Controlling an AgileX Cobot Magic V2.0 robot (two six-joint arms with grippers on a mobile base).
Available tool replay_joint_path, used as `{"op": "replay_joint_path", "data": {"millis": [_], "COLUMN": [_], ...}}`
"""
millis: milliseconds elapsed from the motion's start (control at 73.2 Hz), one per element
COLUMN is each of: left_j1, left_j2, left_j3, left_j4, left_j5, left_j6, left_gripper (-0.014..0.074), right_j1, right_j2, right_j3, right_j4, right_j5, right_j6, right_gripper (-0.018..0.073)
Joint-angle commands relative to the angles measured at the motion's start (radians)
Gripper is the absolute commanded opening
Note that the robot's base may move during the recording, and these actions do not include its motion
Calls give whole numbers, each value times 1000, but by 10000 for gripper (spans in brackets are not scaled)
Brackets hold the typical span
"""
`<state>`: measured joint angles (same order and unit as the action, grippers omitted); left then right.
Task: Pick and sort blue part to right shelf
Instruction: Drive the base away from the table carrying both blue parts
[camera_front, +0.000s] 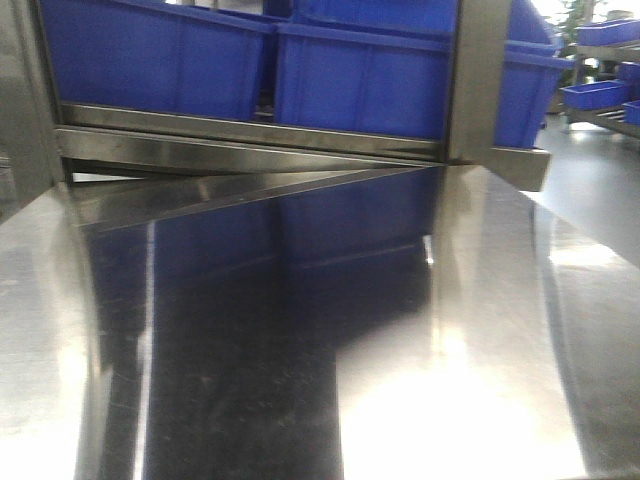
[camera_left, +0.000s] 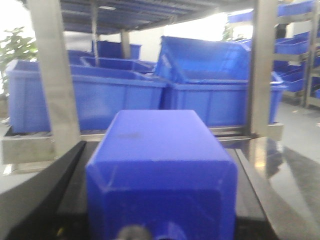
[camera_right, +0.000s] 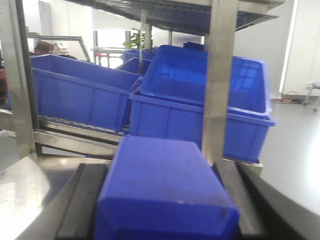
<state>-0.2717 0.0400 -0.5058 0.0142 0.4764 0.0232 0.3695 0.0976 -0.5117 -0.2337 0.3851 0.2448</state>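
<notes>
In the left wrist view a blue part (camera_left: 161, 170), a plain rectangular block, fills the gap between the two black fingers of my left gripper (camera_left: 160, 147). The jaws sit against its sides. My right gripper (camera_right: 160, 165) holds a similar blue part (camera_right: 162, 195) the same way. Both point at the right shelf (camera_front: 250, 130), a stainless-steel rack with flat front rails. Its large rimmed blue bins (camera_front: 150, 60) stand just behind the rail. An upright post (camera_right: 220, 75) of the rack rises right behind the right-hand part. Neither gripper shows in the front view.
A shiny steel tabletop (camera_front: 480, 330) runs up to the rack's front rail. One bin (camera_left: 205, 60) lies tilted on top of another. More racks with blue bins (camera_front: 600, 95) stand at the far right across the floor. A slanted post (camera_left: 52, 80) crosses the left wrist view.
</notes>
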Motion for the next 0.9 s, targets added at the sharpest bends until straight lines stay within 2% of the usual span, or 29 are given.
{"op": "replay_joint_path", "data": {"millis": [0,888], "left_j1": [-2,-2], "left_j2": [15,17], "left_j3": [-25,-25], "left_j4": [0,0], "left_j5": [-98,-96], "left_j6": [-10,-10], "left_gripper": [314,314], "right_j1": [-1,-1], "right_j2": [16,19], "right_j3": [-31,-31], "right_j4": [-19,-19], "right_j5": [-95,-92], "right_j6": [-6,-6], "right_gripper": [228,228]}}
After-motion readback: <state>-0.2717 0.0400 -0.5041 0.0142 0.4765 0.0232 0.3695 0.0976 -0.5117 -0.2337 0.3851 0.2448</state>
